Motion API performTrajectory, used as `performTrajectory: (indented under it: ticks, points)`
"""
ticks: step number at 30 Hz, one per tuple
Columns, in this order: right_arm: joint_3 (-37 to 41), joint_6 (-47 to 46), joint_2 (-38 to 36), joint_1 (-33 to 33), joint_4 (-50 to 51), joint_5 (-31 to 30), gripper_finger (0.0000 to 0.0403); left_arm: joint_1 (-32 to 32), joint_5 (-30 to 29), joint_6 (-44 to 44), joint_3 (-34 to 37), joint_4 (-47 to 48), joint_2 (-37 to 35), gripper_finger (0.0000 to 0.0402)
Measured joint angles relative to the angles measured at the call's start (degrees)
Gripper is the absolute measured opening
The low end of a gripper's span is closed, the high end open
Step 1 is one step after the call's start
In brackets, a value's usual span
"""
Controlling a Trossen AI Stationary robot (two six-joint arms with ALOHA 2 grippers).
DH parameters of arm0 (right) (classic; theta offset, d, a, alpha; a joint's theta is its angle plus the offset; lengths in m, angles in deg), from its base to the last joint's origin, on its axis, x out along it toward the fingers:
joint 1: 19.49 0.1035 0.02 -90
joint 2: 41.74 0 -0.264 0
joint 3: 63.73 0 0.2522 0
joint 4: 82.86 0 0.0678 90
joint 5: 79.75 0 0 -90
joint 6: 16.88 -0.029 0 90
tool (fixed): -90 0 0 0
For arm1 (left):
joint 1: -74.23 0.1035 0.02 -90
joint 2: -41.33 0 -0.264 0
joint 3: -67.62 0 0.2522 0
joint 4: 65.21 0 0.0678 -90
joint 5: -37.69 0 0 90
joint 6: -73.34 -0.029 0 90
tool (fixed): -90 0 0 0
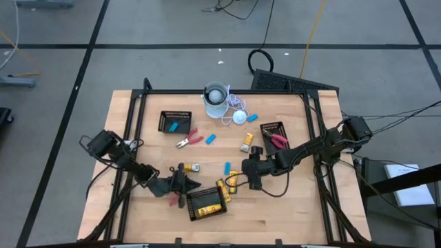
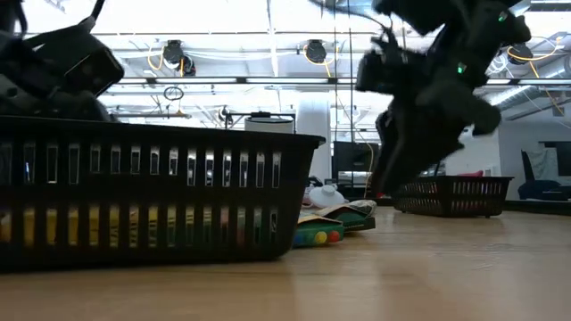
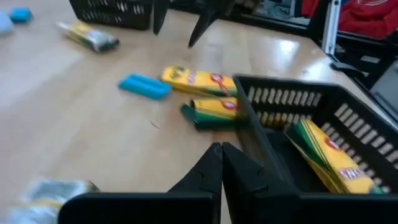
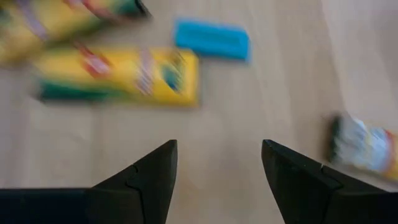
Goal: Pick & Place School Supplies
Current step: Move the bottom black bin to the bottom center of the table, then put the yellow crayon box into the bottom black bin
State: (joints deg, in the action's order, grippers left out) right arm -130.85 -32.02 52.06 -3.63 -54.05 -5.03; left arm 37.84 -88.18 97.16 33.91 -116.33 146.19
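Observation:
My left gripper (image 3: 221, 149) is shut with nothing in it, low over the table beside the left wall of the near black mesh tray (image 3: 280, 99), which holds a yellow-and-green crayon box (image 3: 329, 155). My right gripper (image 4: 217, 158) hangs open over bare wood near the table's middle (image 1: 247, 173). Just ahead of it a yellow crayon box (image 4: 118, 78) and a light-blue stick (image 4: 211, 38) lie flat. Two crayon boxes (image 3: 199, 81) and a blue stick (image 3: 144, 86) lie flat right of the tray. Red-handled pliers (image 1: 186, 141) lie farther back.
Two more black mesh trays stand at the far left (image 1: 174, 122) and far right (image 1: 273, 129); the right one holds a red tool. A white cup (image 1: 216, 96) and a white corded disc (image 1: 239, 117) sit at the far edge. Another crayon box (image 1: 247, 142) lies mid-table.

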Motion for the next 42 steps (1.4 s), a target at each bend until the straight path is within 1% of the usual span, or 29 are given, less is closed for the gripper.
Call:
performTrajectory:
  ticks: [3,5,8,10,17,20,24,29,34,36,42]
  points:
    - [0.0,3.8,0.0,-2.2,3.8,-0.1,0.0224,1.4,0.3,-3.3,1.2,-0.1,-2.4,0.0017]
    - [0.0,7.4,0.0,-3.5,4.0,-0.4,0.0224,2.1,0.5,-5.6,2.2,0.2,-4.1,0.0022]
    - [0.0,12.8,0.0,-5.2,4.0,-2.9,0.0224,3.1,0.3,-8.8,4.1,0.0,-7.6,0.0031]
    - [0.0,16.1,0.0,-6.8,4.8,-2.9,0.0224,4.0,0.2,-10.5,5.3,0.1,-10.0,0.0041]
    - [0.0,26.2,0.0,-12.8,7.6,-2.7,0.0224,7.5,-1.3,-14.9,9.8,0.1,-17.6,0.0101]
    - [0.0,30.3,0.0,-15.4,7.8,-2.6,0.0224,9.1,-1.4,-15.1,11.4,0.3,-19.9,0.0129]
    - [0.0,36.7,0.0,-18.1,6.7,-2.3,0.0224,11.1,-1.4,-15.1,12.9,0.4,-21.4,0.0160]
    - [0.0,40.7,0.0,-21.0,5.3,2.3,0.0224,13.7,-1.2,-15.1,13.4,0.6,-22.1,0.0185]
    - [0.0,44.8,1.4,-21.9,4.4,3.4,0.0224,15.7,0.4,-15.1,13.5,0.9,-22.1,0.0190]
    - [0.0,46.3,2.6,-22.2,2.2,3.4,0.0224,16.5,1.2,-15.1,13.5,1.0,-22.1,0.0191]
    - [-0.2,47.9,4.5,-23.3,-0.3,3.4,0.0224,18.1,3.3,-15.0,13.5,1.3,-22.1,0.0191]
